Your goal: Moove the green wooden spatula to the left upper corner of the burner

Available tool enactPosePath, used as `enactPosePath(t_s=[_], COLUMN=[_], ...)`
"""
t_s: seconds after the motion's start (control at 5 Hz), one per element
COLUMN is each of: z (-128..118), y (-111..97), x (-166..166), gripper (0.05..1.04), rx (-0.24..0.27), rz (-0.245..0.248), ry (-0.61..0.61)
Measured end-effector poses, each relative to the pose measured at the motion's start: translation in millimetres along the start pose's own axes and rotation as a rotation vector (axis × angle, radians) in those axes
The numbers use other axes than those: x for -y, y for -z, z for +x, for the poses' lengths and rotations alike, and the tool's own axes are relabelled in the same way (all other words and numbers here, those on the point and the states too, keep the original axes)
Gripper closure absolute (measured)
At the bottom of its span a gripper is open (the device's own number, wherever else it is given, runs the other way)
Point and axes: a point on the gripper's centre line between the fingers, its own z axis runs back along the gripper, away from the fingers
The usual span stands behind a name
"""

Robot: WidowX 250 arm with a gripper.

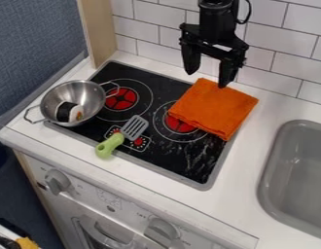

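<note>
One gripper (208,80), jaws parted, green-handled spatula (112,142), orange cloth (214,108) partly hiding a burner (181,127); sink (286,170) cut off

Light moderately bright, soft, fairly even indoors; source could not be placed. White tabletop (275,104) and tiled wall (280,48) came out brightest. Metal bowl (93,96) carried pale highlights on its inner wall. Whitish streaks showed on the black cooktop (169,168), glare or scuffs, could not tell which. Front panel (85,187) read greyer than the top; lower left corner lay in deep shade.
</note>
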Motion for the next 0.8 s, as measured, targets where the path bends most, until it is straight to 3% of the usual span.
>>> enactPosePath(t_s=[0.4,0.6,0.8], z=[-14.8,-29.6,-59.2], y=[22.7,14.9,1.6], x=[1.6,3.3,-19.1], gripper=[0.082,0.082,0.082], rx=[-0.079,-0.072,-0.053], rz=[-0.011,-0.077,-0.037], ry=[-0.006,-0.033,-0.011])
